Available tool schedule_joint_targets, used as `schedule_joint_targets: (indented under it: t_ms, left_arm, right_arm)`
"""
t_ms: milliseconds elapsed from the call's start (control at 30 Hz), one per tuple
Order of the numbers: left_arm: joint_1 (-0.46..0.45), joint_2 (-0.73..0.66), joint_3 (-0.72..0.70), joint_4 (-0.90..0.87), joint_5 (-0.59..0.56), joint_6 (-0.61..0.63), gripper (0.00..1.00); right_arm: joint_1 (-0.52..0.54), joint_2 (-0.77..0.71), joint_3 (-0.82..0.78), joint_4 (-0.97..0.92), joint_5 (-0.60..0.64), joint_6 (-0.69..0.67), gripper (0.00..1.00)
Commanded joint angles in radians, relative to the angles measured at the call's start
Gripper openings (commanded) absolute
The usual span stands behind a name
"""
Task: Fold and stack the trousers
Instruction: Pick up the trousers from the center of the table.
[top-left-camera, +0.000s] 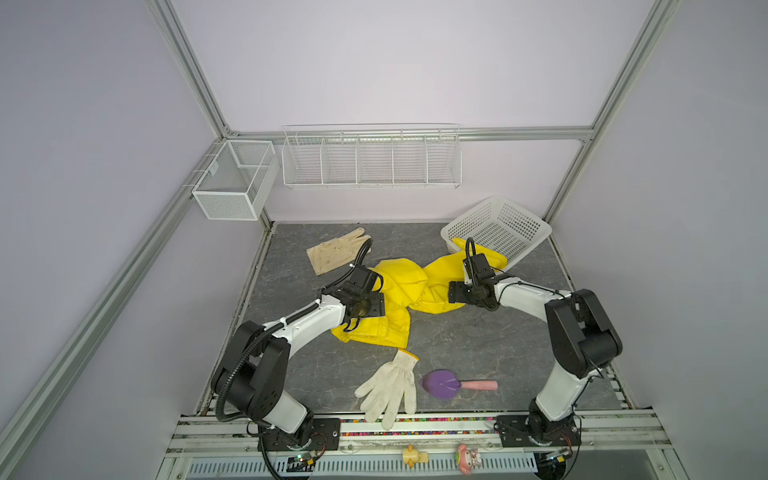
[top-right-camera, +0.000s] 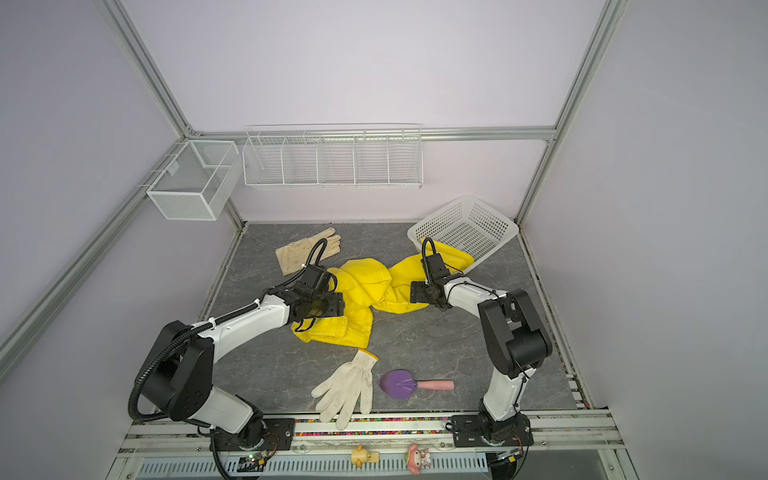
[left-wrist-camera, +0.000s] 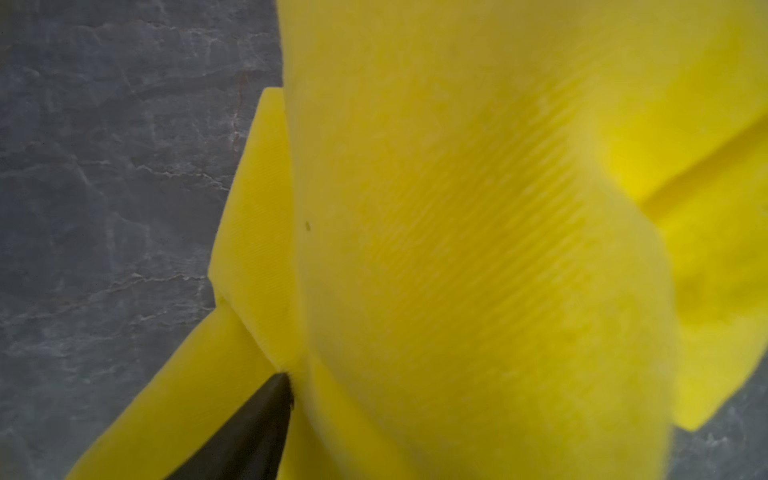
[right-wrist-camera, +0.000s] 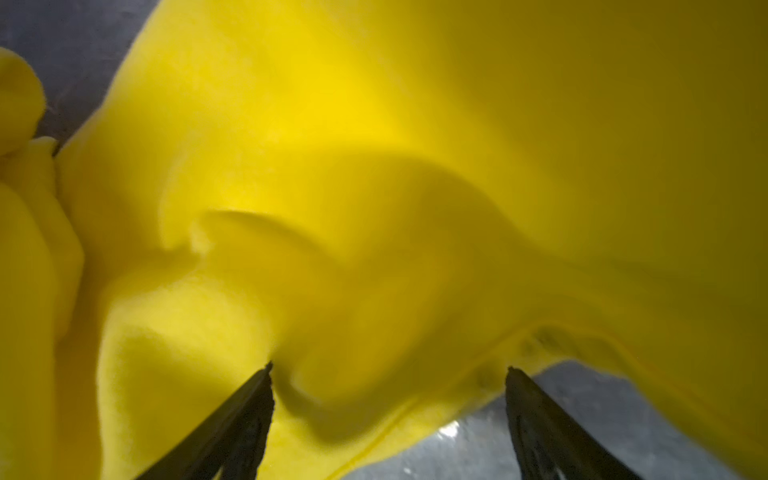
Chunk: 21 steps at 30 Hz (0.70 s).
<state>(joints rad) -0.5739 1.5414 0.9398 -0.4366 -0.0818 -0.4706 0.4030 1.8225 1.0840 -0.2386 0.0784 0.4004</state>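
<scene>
While the bright yellow cloth trousers (top-left-camera: 399, 291) lie crumpled about the middle of the grey stone-patterned tabletop (top-left-camera: 478, 345), one leg runs toward its far right corner and reaches the tilted white perforated plastic basket (top-left-camera: 511, 232). The step in hand looks like taking hold to spread them flat.

The right gripper (right-wrist-camera: 388, 372) stands wide, with a ridge of that leg between its two dark fingers (right-wrist-camera: 232, 428) and nothing pinched yet. The left gripper (top-left-camera: 362, 306) is down on the bunched part nearer the left edge. Its wrist view shows one dark finger (left-wrist-camera: 257, 415) touching a fold and the other hidden by cloth, but the gripper still stands wide, though I cannot tell whether it holds.

To do this well, each gripper should bite an edge or hem rather than a heap. Both should then draw apart evenly and low, clear of the basket and of the white knit glove (top-left-camera: 390, 386) by the front edge.
</scene>
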Motion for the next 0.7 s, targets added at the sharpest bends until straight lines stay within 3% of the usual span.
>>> schedule_joint_targets:
  t_ms: [0,200,233,300,400,567,667]
  left_arm:
    - [0.000,-0.016,0.019,-0.051,-0.033,-0.011,0.66]
    - [0.010,-0.041,0.024,-0.095,-0.060,-0.013,0.46]
    - [0.012,-0.046,0.025,-0.099,-0.058,-0.010,0.43]
    - [0.021,-0.062,0.028,-0.112,-0.052,-0.007,0.42]
    - [0.037,-0.090,0.040,-0.135,-0.054,-0.001,0.36]
    - [0.094,-0.139,0.061,-0.165,-0.034,0.029,0.29]
    - [0.129,-0.156,0.080,-0.184,-0.028,0.061,0.26]
  right_arm:
    - [0.042,0.064,0.060,0.004,0.060,-0.032,0.88]
    - [0.087,0.148,0.067,0.014,0.082,-0.050,1.00]
    - [0.093,0.157,0.065,0.016,0.074,-0.050,0.96]
    - [0.108,0.170,0.055,0.029,0.057,-0.043,0.82]
    - [0.121,0.171,0.043,0.050,0.000,-0.033,0.52]
    - [0.143,0.140,0.070,0.070,-0.086,-0.048,0.15]
    - [0.168,0.112,0.120,0.071,-0.149,-0.052,0.07]
